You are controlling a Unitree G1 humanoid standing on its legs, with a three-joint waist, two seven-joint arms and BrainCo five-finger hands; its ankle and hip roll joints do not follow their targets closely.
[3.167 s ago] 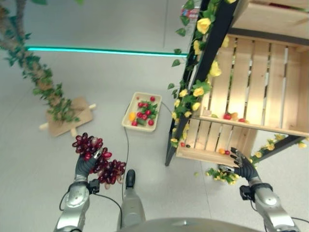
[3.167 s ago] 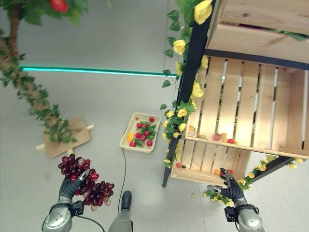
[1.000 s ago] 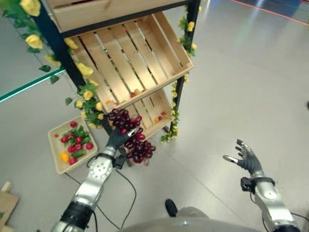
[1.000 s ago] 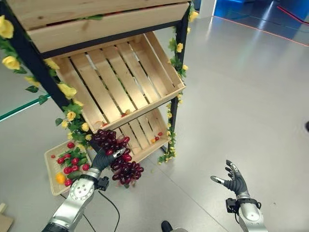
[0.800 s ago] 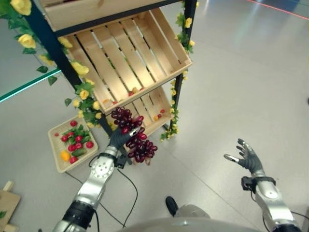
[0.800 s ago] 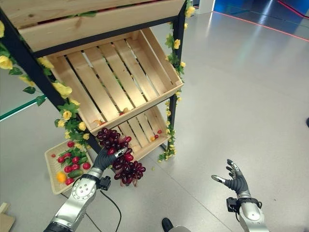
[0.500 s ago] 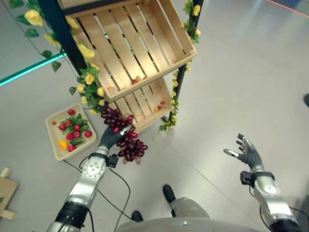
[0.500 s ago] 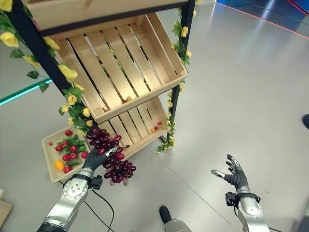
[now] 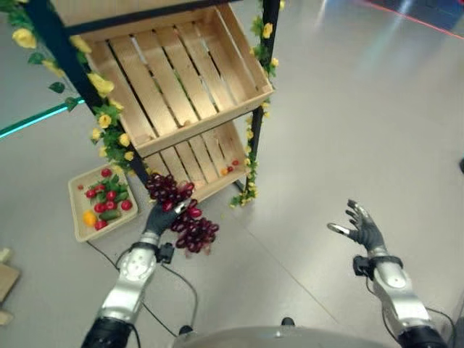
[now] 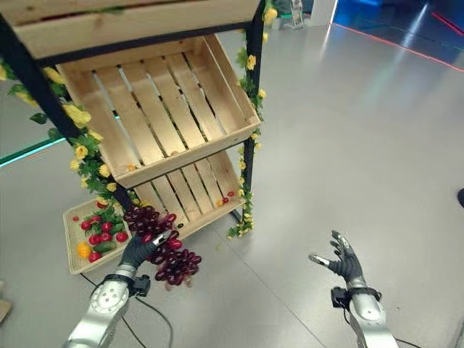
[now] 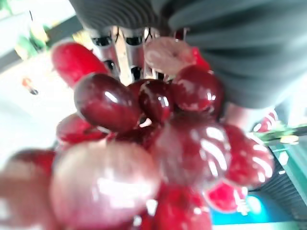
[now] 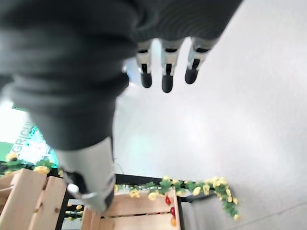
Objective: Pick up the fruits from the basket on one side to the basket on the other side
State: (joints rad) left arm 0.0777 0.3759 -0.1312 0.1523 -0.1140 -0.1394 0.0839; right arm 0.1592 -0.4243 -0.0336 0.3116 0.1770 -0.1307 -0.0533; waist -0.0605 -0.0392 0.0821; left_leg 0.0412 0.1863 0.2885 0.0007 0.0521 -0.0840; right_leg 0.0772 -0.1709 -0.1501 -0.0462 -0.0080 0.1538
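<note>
My left hand (image 9: 154,218) is shut on a big bunch of dark red grapes (image 9: 183,214), held in the air in front of the lower wooden crate. The left wrist view has the grapes (image 11: 144,153) pressed close against the fingers (image 11: 117,48). A shallow beige basket (image 9: 79,190) on the floor at the left holds several red fruits, an orange one and green leaves. My right hand (image 9: 362,227) hangs open over bare floor at the lower right, holding nothing; its fingers (image 12: 165,72) are straight in the right wrist view.
A black-framed shelf carries tilted wooden crates (image 9: 174,80) trimmed with yellow flowers (image 9: 101,119). The lower crate (image 9: 210,163) holds a few small red and orange fruits. Grey floor spreads to the right.
The camera has swung, shifting the whole scene. My left hand still holds the grapes near the lower crate. The right hand stays open.
</note>
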